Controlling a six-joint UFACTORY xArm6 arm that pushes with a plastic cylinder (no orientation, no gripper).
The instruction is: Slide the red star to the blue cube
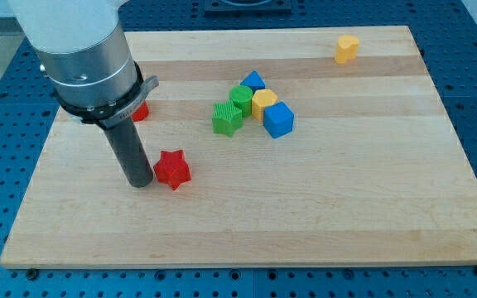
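The red star [172,169] lies on the wooden board [346,190], left of the middle. My tip [141,182] stands right against its left side, touching or almost touching. The blue cube [278,119] sits to the upper right of the star, at the right end of a cluster of blocks near the board's centre. The arm's grey body covers the board's upper left.
Beside the blue cube are a yellow block [263,103], a green star-like block [227,117], a green block [241,97] and a blue triangular block [254,81]. A red cylinder [141,110] is partly hidden behind the arm. A yellow block [347,48] sits at the top right.
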